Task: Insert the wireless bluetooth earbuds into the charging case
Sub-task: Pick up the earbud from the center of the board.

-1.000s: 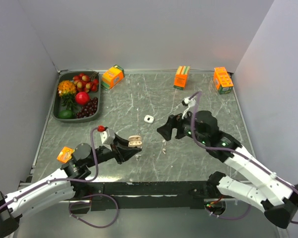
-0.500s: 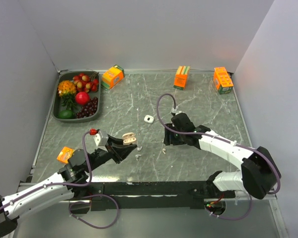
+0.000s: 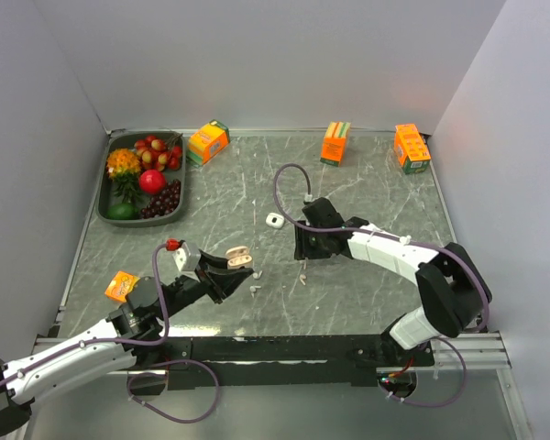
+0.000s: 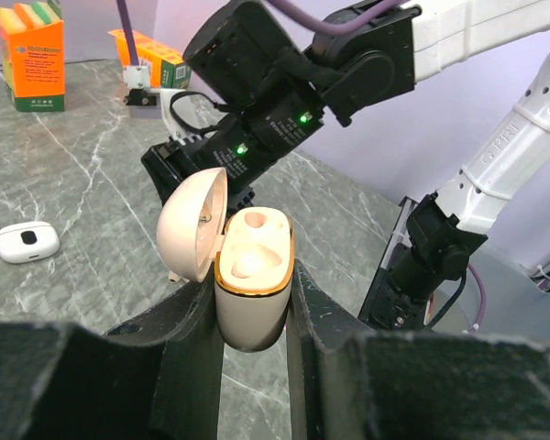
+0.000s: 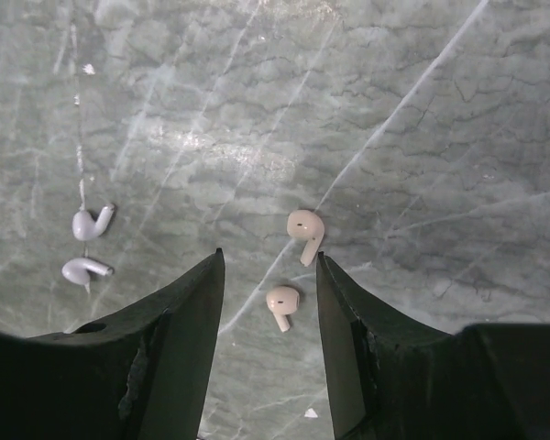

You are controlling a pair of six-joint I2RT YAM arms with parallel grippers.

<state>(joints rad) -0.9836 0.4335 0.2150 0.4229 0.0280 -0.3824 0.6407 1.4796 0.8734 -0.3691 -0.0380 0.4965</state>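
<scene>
My right pincer [image 5: 269,268] hung tips-down over the counter [image 5: 422,110]. Its jaws were parted and gripped nothing. The nearest earbud [image 5: 280,302] lay flat on the stone inside the gap, clear of both fingers. Its stem ran along the line of my fingers and so across the way the jaws close. I judged a straight descent would let them pinch it by its narrow sides. A second earbud [image 5: 305,231] lay just past the tips, close to the right finger, with its stem turned much the same way. Two more earbuds [image 5: 90,223] lay well off beyond the left finger.

My left pincer [image 4: 254,280] was clenched on the charging case [image 4: 252,312], which it held up with the lid swung open and both sockets empty. From above, that case [image 3: 241,258] sat to the left of my right pincer [image 3: 302,257], near but apart. So the right arm was the one placed for the pick.
</scene>
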